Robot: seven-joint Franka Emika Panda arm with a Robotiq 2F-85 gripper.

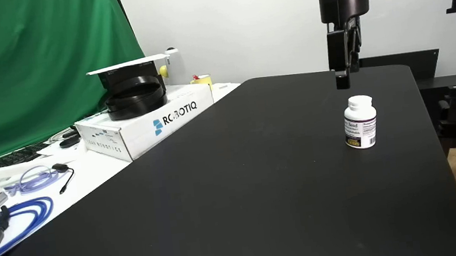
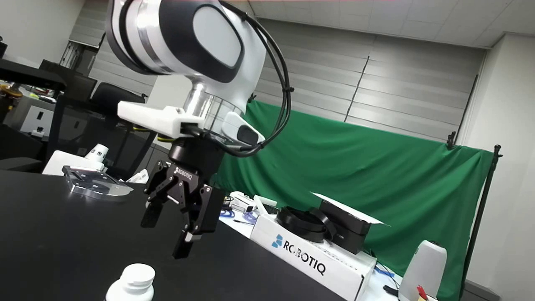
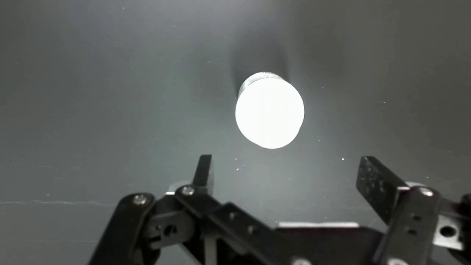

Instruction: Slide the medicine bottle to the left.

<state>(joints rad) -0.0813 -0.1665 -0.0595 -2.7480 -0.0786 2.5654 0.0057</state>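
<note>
The medicine bottle (image 1: 360,123), small and white with a white cap and a dark-printed label, stands upright on the black table (image 1: 227,196) near its right edge in an exterior view. In an exterior view only its cap and shoulder (image 2: 133,284) show at the bottom edge. The wrist view shows the bottle (image 3: 270,112) from above, its cap overexposed, ahead of the fingertips and sideways between them. My gripper (image 3: 286,162) is open and empty. It hangs above the table, higher than the bottle and apart from it, in both exterior views (image 1: 347,78) (image 2: 166,236).
A white Robotiq box (image 1: 158,118) with black rings on it stands on a white table beside the black one. Blue cables (image 1: 28,223) lie on that white table. A clear plastic block (image 2: 96,184) lies at the black table's edge.
</note>
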